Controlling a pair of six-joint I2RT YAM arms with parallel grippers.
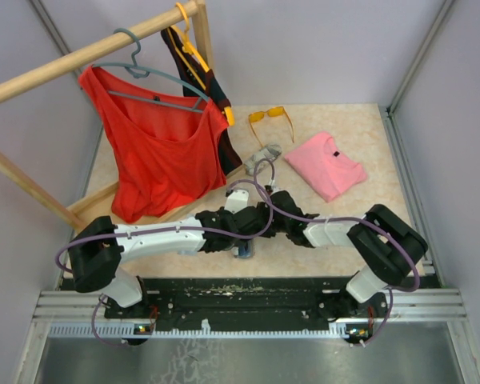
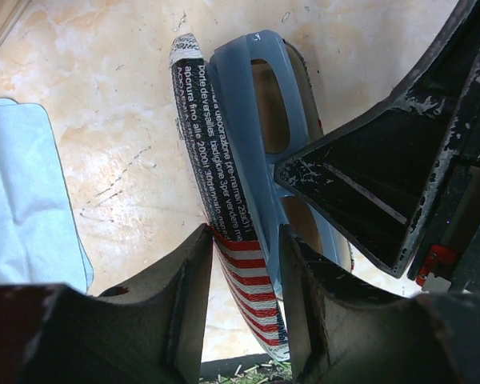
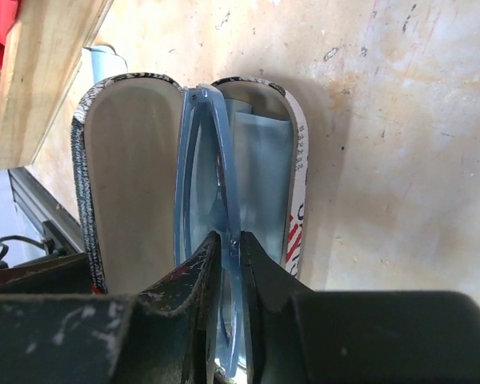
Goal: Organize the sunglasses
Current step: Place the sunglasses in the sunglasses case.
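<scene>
The greyish-lilac sunglasses (image 3: 204, 160) stand folded on edge in an open patterned glasses case (image 3: 82, 184). My right gripper (image 3: 234, 240) is shut on their frame. In the left wrist view the sunglasses (image 2: 252, 120) lie against the case's printed, red-striped wall (image 2: 224, 200). My left gripper (image 2: 244, 272) is part open around that wall, with the right gripper's black finger (image 2: 368, 176) close by. Both grippers meet at the table's near middle, left (image 1: 236, 232) and right (image 1: 260, 224). The orange-lensed sunglasses (image 1: 270, 118) lie open at the back.
A second case (image 1: 264, 154) lies beside the wooden clothes rack (image 1: 88, 52), which holds a red top (image 1: 160, 152). A folded pink shirt (image 1: 326, 166) lies at right. A light-blue cloth (image 2: 24, 200) lies left of the case; another (image 3: 264, 168) lies inside it.
</scene>
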